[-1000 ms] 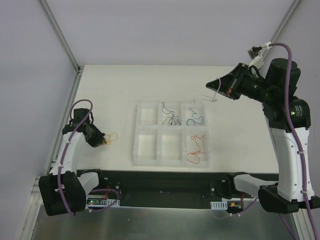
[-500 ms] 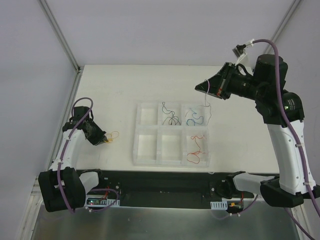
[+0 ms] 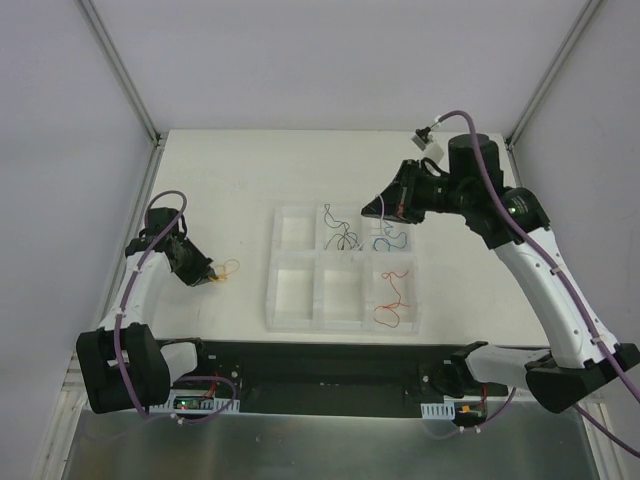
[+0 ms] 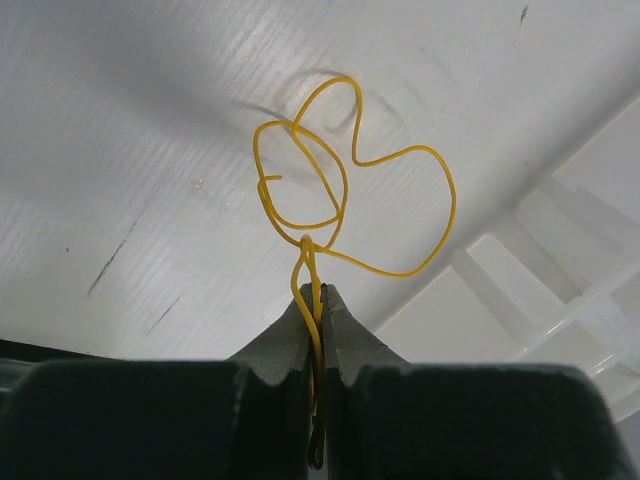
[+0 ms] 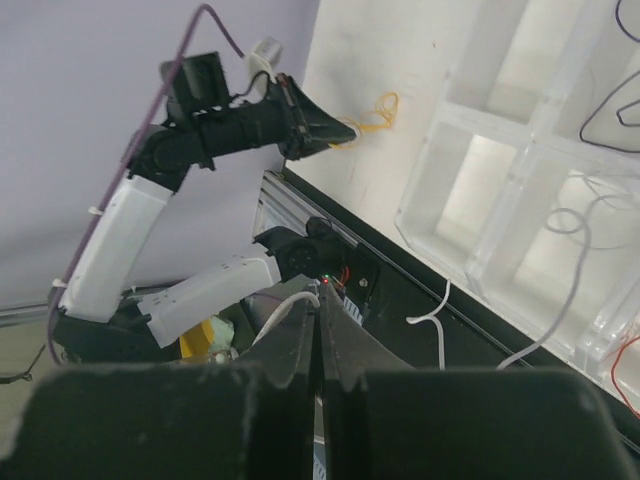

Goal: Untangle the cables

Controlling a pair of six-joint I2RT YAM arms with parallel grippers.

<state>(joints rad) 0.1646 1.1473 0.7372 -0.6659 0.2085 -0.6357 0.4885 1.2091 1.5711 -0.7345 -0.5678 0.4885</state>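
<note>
From above, the left claw [image 3: 208, 274] is shut tight on the yellow wire [image 3: 228, 268]. The wire's loops lie on the table [image 3: 230, 180], just past the claw's tip. The right claw [image 3: 372, 208] hangs over the tray [image 3: 272, 270], and it is shut too. Below and near it, the black wire [image 3: 345, 235], blue wire [image 3: 390, 238] and red wire [image 3: 392, 300] each lie in their own box.

In the left wrist view, the yellow wire runs between the pressed fingers and curls out right in front of them. It looks very thin, light and bendy, and it keeps its curls. It could easily slip, so a pinch near an end seems best.

In the right wrist view, the fingers are squeezed together. A thin white wire [image 5: 283, 306] seems to come out at the tip, but it is hard to be sure.
</note>
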